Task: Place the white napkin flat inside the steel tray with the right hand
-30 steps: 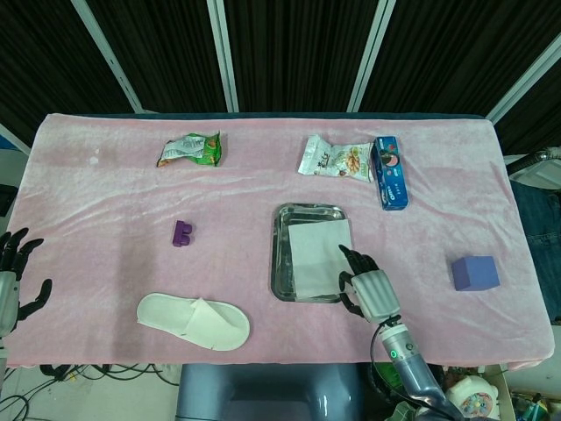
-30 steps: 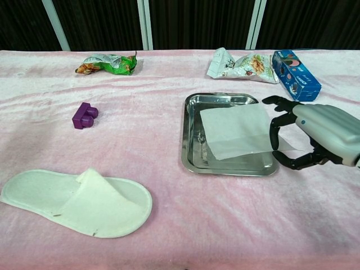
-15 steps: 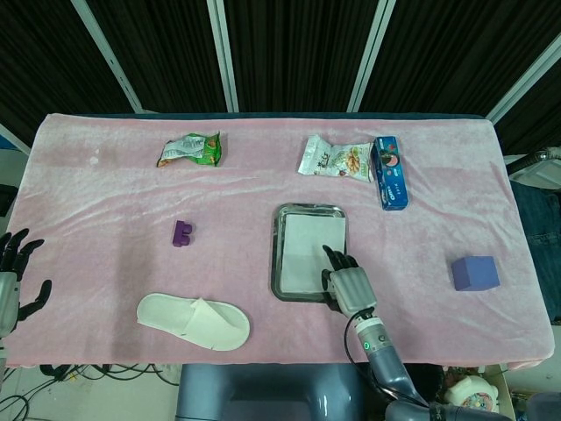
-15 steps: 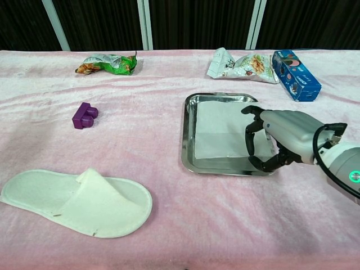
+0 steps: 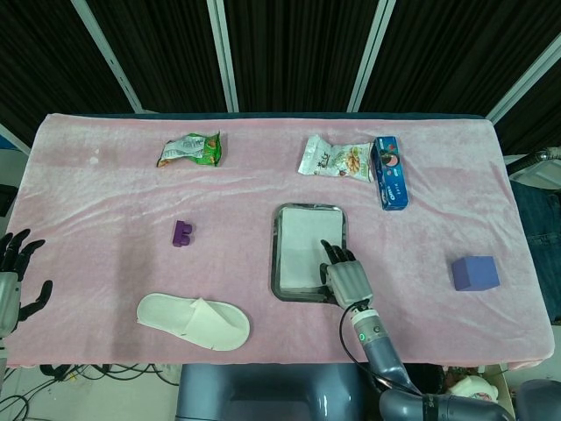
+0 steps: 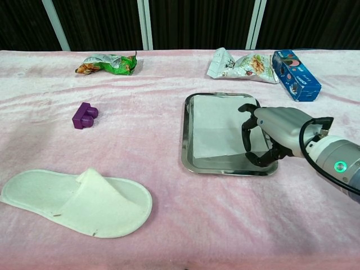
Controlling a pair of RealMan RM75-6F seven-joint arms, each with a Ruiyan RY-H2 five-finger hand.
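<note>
Chest view shows the steel tray (image 6: 186,135) near the middle of the pink tablecloth (image 6: 169,225), with the white napkin (image 6: 216,125) lying flat inside it and covering most of the tray floor. The right hand (image 6: 270,132) sits over the tray's 3 o'clock side, its dark fingers (image 6: 246,136) curled down onto the napkin's right edge; whether they pinch the cloth or only rest on it I cannot tell.

In the head view the same right hand (image 5: 345,277) sits at the tray's (image 5: 277,263) 4 o'clock corner, fingertips on the napkin (image 5: 302,250). The left hand (image 5: 12,281) is at the far 9 o'clock edge of the picture, off the table, with fingers spread and nothing in them.

Around the tray in the head view:
- a purple toy block (image 5: 181,233) at 9 o'clock, well apart
- a white slipper (image 5: 193,321) at 8 o'clock, near the table's front edge
- a green snack packet (image 5: 190,149) at 11 o'clock, toward the back
- a white snack bag (image 5: 335,160) at 12 o'clock, with a blue box (image 5: 389,172) just beside it on its right
- a purple cube (image 5: 475,273) at 3 o'clock, well apart
</note>
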